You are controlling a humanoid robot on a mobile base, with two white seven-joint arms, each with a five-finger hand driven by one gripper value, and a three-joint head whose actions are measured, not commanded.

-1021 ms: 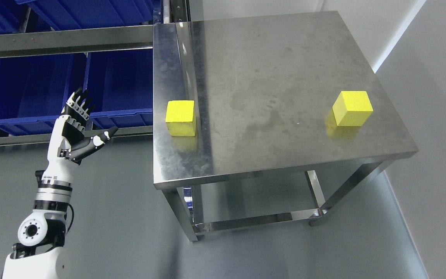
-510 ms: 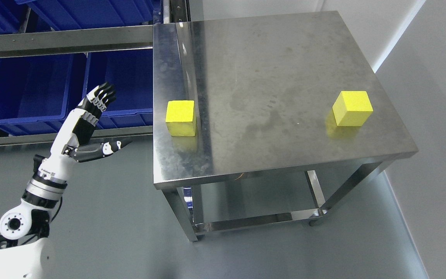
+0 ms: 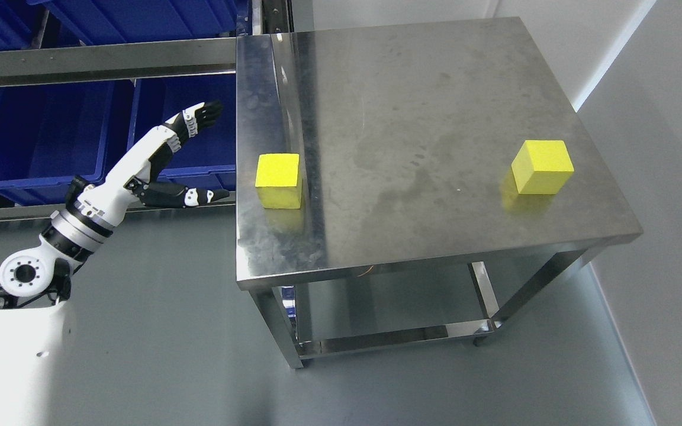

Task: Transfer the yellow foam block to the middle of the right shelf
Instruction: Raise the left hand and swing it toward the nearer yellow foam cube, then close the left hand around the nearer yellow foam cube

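Head view. A steel table fills the middle and right of the frame, seen from above; its lower rail and legs show beneath the near edge. Two yellow foam blocks stand on its top. The left block sits close to the table's left edge, about halfway along it, flat on the steel. The right block sits near the right edge, turned slightly so that one corner faces the camera. The two blocks are well apart, with bare, stained steel between them.

The left arm enters from the lower left, its white shoulder and round joint at the frame's edge. The left hand is held in the air beside the table's left edge, near the left block but not touching it or the table. The four fingers are stretched out side by side, pointing toward the table, and the thumb is spread wide below them; nothing lies in the grasp.

Behind the hand, blue bins rest on a metal rack at upper left. A pale wall borders the right side.
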